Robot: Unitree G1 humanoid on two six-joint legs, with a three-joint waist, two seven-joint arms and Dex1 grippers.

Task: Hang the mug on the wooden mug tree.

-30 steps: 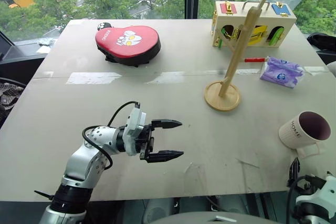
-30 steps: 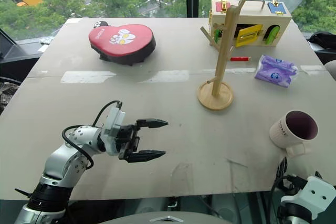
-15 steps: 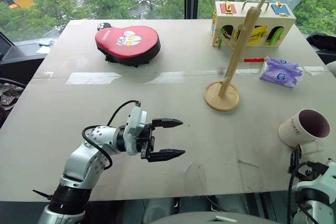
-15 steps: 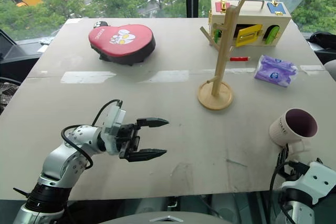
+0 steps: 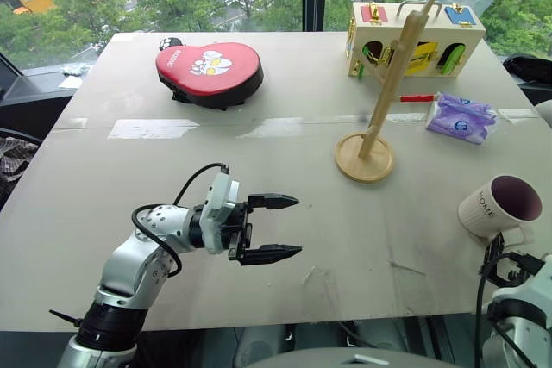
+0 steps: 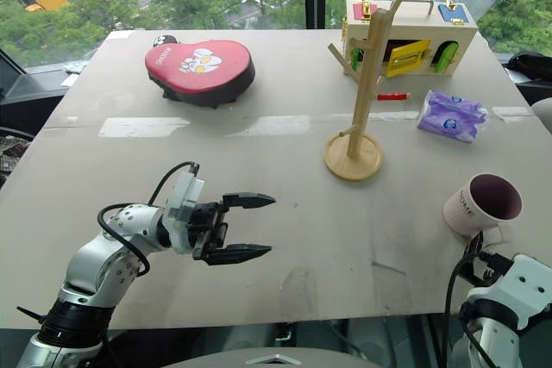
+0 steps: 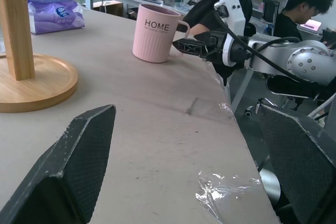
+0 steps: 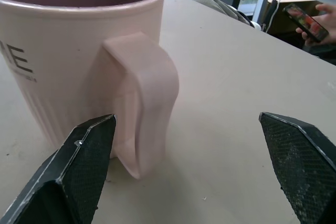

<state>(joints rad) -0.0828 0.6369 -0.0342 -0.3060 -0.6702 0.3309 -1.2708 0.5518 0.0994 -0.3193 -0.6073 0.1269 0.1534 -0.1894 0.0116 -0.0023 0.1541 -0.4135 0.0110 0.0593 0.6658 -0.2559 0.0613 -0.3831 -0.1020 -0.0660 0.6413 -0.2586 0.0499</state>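
Mug (image 5: 501, 206) stands upright near the tabletop's (image 5: 285, 161) right front edge, handle turned toward the robot. Just in front of that handle waits the right gripper (image 8: 186, 150), fingers spread wide and holding nothing, so this arm is by far the nearer. Well apart, the left gripper (image 5: 274, 227) hovers open and empty. Beyond the mug, to its left, stands the mug tree (image 5: 388, 92).

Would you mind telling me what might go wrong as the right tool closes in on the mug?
1. The mug stands near the table edge; a nudge could tip it off.
2. The right tool is open with the handle near one finger, so it may grip off-centre and slip.
3. The wooden mug tree is slim; a swinging mug might topple it.
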